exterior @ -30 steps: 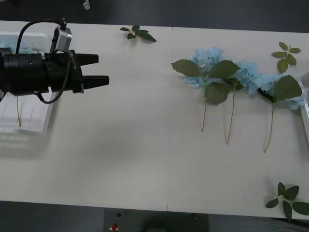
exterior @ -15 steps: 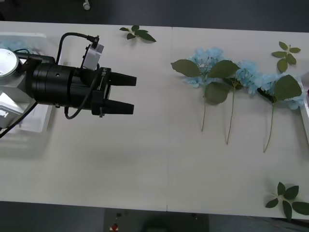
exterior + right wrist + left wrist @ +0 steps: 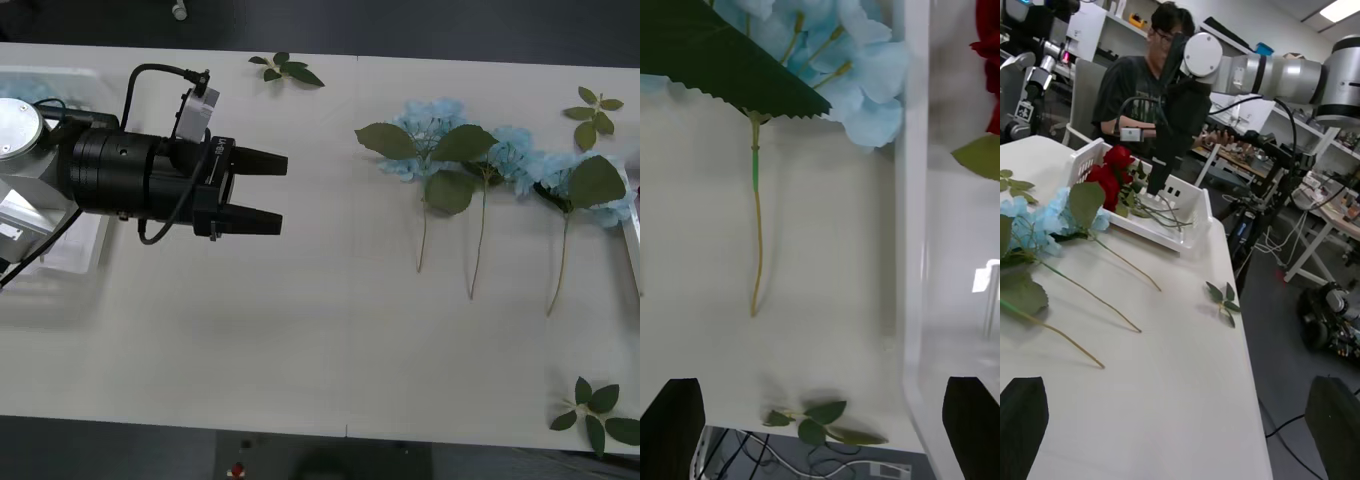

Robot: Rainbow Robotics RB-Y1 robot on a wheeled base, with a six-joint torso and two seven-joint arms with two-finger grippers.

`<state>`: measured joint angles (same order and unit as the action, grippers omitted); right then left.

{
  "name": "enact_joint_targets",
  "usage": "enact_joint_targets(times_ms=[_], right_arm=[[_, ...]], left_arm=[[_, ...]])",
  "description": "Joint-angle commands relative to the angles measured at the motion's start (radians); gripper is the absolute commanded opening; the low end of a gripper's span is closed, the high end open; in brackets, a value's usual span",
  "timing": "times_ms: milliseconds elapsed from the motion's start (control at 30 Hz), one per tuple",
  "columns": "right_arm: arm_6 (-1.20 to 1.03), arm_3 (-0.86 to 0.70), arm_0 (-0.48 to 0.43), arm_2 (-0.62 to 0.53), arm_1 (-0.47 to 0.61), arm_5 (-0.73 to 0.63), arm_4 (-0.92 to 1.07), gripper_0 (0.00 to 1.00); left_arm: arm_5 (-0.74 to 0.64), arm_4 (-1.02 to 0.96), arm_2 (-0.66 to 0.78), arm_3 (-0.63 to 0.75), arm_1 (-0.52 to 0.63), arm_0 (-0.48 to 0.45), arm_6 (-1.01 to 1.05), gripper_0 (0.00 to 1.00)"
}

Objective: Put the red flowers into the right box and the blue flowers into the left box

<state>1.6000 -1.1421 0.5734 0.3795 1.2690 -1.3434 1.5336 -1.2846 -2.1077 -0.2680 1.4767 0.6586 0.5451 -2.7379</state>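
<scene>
Wide apart, holding nothing: left gripper over bare table, beside the left box. Farther right, blue flowers lying flat. Right gripper, fingers spread, near red flowers in the right box.

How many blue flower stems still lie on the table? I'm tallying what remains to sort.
3 blue flowers lie side by side at the table's right, stems at; more may be hidden.

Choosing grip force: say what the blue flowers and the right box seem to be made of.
Blue flowers: likely fabric petals, matte and thin, with serrated cloth-like leaves on thin plastic-looking stems. Right box: probably hard white plastic, with a smooth, faintly glossy rim and slotted walls.
</scene>
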Motion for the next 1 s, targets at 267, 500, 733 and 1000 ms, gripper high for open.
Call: enact_joint_targets(times_ms=[267, 500, 733, 1000], right_arm=[[-0.21, -0.021, -0.024, -0.013, -0.198, 0.19, -0.164, 0.93], [-0.218, -0.021, -0.056, -0.013, -0.244, 0.273, -0.253, 0.93], [-0.215, 0.01, -0.081, -0.013, -0.303, 0.362, -0.277, 0.93], [-0.203, 0.059, -0.082, -0.013, -0.367, 0.454, -0.308, 0.93]], left_arm=[[0.093, 0.147, 0.001, 0.016, 0.116, 0.027, 0.033, 1.0], [0.182, 0.138, -0.106, 0.019, 0.254, 0.055, 0.033, 1.0], [0.349, 0.137, -0.252, 0.077, 0.381, 0.095, 0.033, 1.0], [0.456, 0.135, -0.303, 0.149, 0.42, 0.101, 0.035, 1.0]])
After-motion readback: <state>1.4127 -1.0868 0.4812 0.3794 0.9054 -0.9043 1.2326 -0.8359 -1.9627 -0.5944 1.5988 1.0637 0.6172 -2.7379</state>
